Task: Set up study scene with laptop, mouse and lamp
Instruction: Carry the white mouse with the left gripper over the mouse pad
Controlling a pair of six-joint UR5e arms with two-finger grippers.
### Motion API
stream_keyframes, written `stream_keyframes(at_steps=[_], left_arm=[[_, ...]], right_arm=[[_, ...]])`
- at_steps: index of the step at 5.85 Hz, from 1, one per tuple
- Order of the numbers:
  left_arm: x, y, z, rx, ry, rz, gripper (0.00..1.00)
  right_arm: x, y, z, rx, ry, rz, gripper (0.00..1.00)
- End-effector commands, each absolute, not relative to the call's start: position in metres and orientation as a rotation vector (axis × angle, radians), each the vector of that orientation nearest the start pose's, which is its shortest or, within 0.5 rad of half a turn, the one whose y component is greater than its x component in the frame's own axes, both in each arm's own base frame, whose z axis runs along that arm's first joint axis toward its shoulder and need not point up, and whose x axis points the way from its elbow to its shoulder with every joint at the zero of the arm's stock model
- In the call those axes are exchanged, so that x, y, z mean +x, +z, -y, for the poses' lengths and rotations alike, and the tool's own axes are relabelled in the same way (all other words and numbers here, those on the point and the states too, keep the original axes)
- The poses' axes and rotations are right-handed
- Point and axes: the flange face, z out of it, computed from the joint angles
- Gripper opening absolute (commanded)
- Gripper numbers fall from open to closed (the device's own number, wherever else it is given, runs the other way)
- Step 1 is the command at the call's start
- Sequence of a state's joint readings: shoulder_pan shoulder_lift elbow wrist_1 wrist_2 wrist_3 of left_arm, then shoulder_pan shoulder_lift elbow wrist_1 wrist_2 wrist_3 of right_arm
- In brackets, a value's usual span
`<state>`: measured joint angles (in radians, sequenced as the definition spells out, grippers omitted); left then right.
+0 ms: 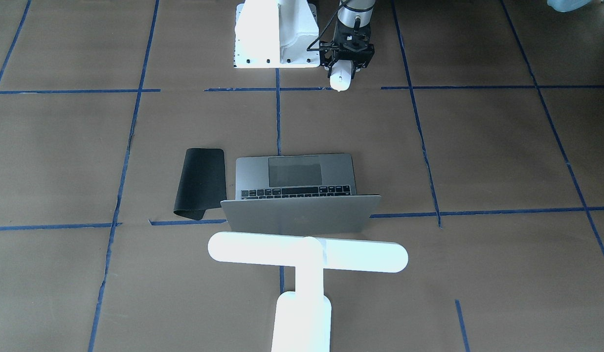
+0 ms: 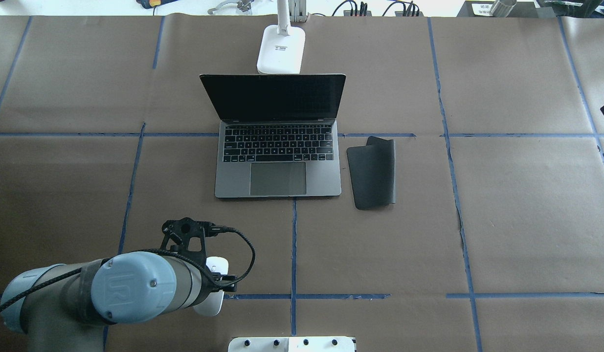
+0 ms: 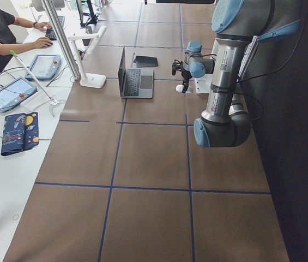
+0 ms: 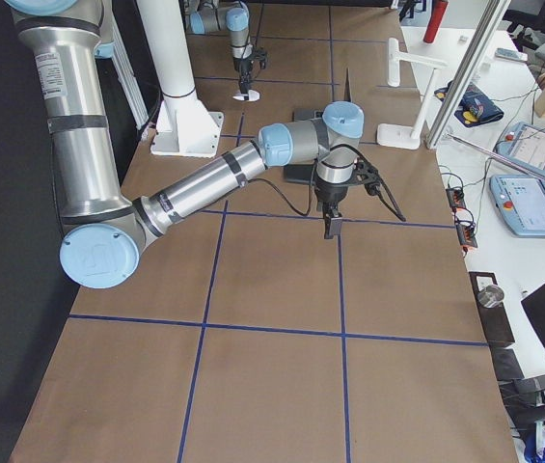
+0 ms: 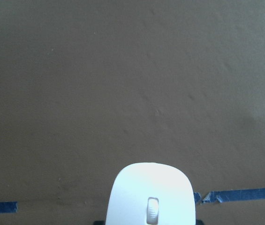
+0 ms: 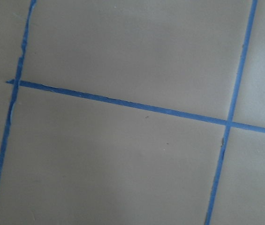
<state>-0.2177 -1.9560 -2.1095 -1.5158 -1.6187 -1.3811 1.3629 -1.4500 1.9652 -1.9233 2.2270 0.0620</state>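
Note:
The grey laptop (image 2: 277, 182) stands open at mid-table, screen dark. Directly behind it stands the white T-shaped lamp (image 1: 306, 256), its base (image 2: 281, 49) at the table's far edge. The white mouse (image 1: 341, 79) sits between the fingers of my left gripper (image 1: 342, 68), close to the robot's base and just over a blue tape line. The left wrist view has the mouse (image 5: 151, 192) at its bottom edge over brown paper. My right gripper (image 4: 333, 230) points down over bare paper to the right of the laptop; whether it is open or shut, I cannot tell.
A black mat (image 2: 372, 171), its far end curled, lies right beside the laptop. The white bolted pedestal (image 1: 275, 34) stands next to the left gripper. Along the table's far side a bench holds tablets (image 3: 17, 93) and cables, with a person seated there.

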Motion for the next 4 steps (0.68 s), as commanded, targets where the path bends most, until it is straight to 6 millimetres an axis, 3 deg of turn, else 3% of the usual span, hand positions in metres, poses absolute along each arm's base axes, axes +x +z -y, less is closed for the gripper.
stream_keyframes(at_steps=[1, 3, 4], left_arm=[[0.532, 0.173, 0.288, 0.174, -0.050, -0.891, 0.05], [0.571, 0.123, 0.332, 0.196, -0.104, -0.905, 0.04], [0.588, 0.117, 0.342, 0.210, -0.111, -0.947, 0.04]], right_arm=[[0.003, 0.495, 0.481, 0.040, -0.204, 0.694, 1.00], [0.036, 0.528, 0.455, 0.019, -0.180, 0.743, 1.00], [0.048, 0.539, 0.449, 0.021, -0.185, 0.759, 1.00]])
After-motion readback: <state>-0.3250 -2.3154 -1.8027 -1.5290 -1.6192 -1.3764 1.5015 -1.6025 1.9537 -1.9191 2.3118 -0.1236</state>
